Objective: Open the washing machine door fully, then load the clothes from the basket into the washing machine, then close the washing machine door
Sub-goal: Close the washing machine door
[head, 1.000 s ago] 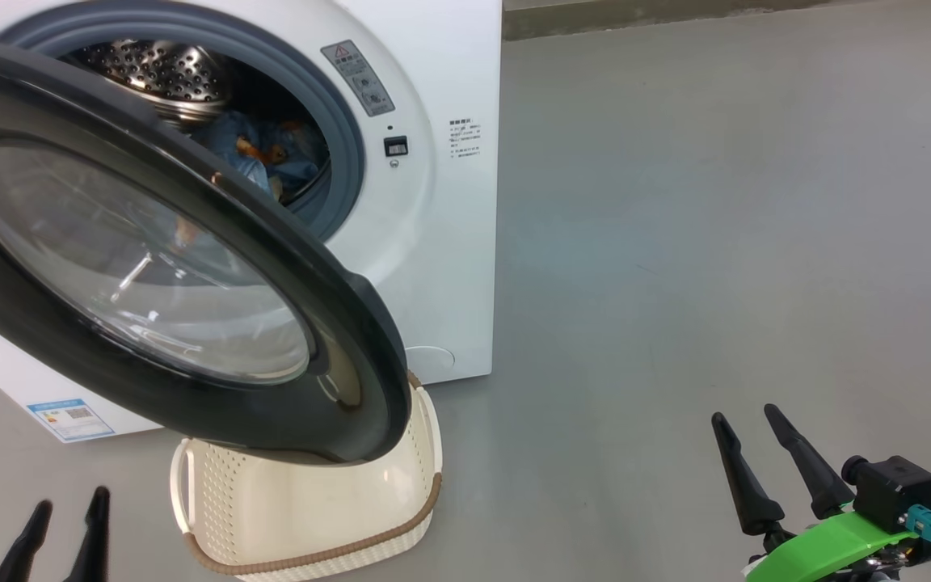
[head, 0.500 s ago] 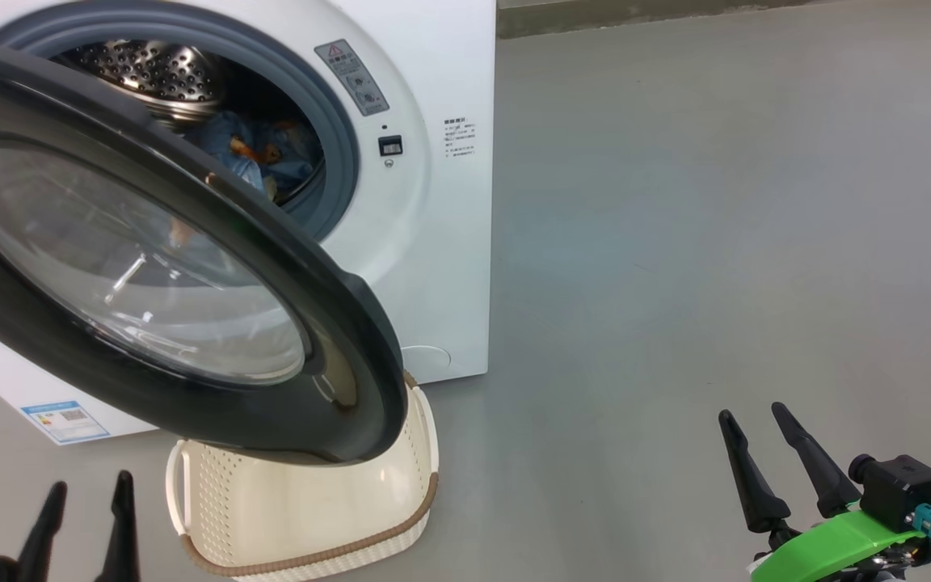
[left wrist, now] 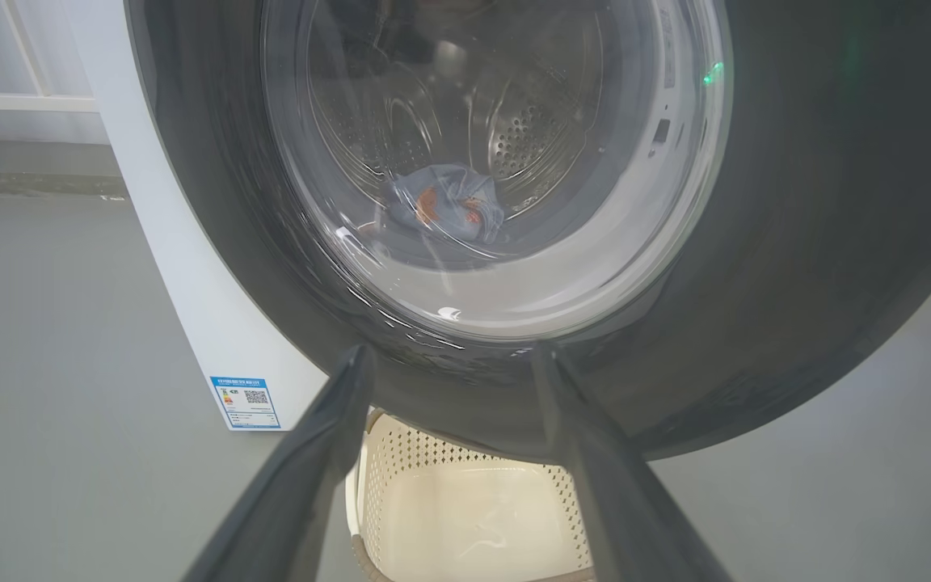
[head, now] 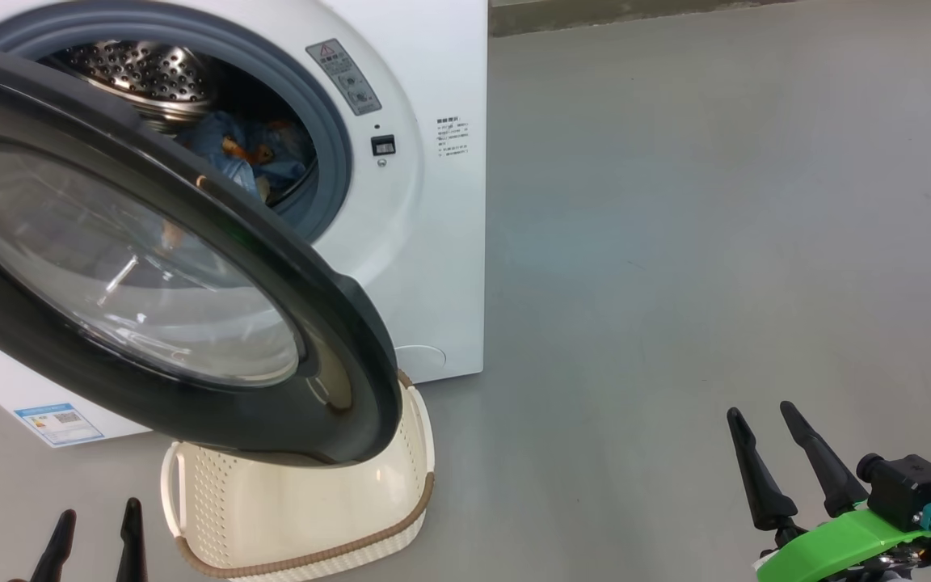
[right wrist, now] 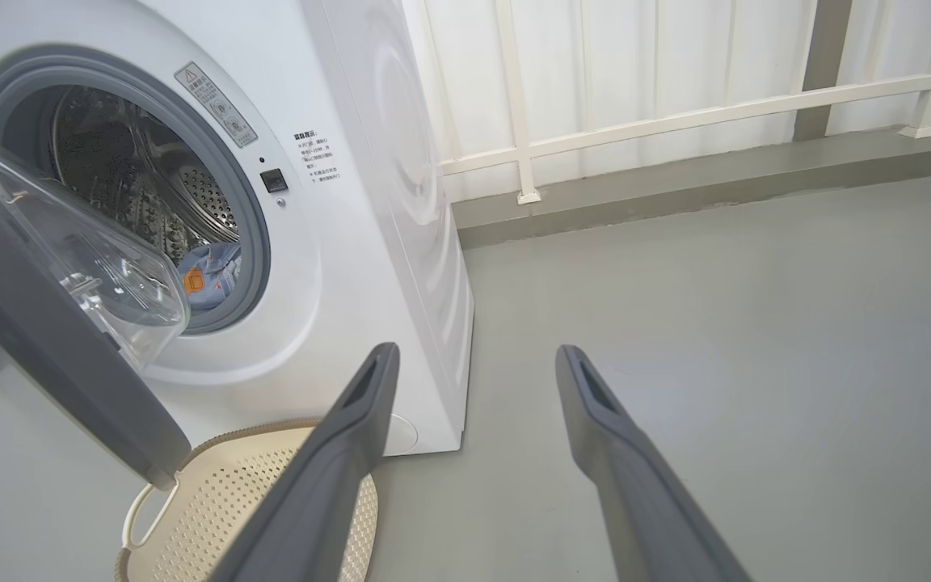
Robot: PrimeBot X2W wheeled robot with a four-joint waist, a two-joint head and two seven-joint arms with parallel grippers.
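The white washing machine (head: 433, 242) stands at the upper left, its black-rimmed glass door (head: 150, 267) swung out over the cream basket (head: 296, 509). Light blue printed clothes (head: 247, 149) lie inside the steel drum (head: 130, 73); through the door glass the clothes (left wrist: 445, 206) show in the left wrist view. The basket (left wrist: 473, 517) looks empty inside. My left gripper (head: 98, 525) is open at the lower left, below the door and left of the basket. My right gripper (head: 768, 424) is open at the lower right over bare floor, holding nothing. In the right wrist view the door (right wrist: 53, 323) hangs over the basket (right wrist: 231, 501).
Grey floor (head: 716, 242) stretches to the right of the washer. A white railing and wall (right wrist: 635, 113) with a low kerb stand behind the machine. A small blue label (head: 57, 422) sits low on the washer's front.
The head view has drifted slightly, so the washer sits a little further left. My left gripper's fingers have moved right, closer to the basket. The door and basket hold their places; my right gripper has moved slightly right.
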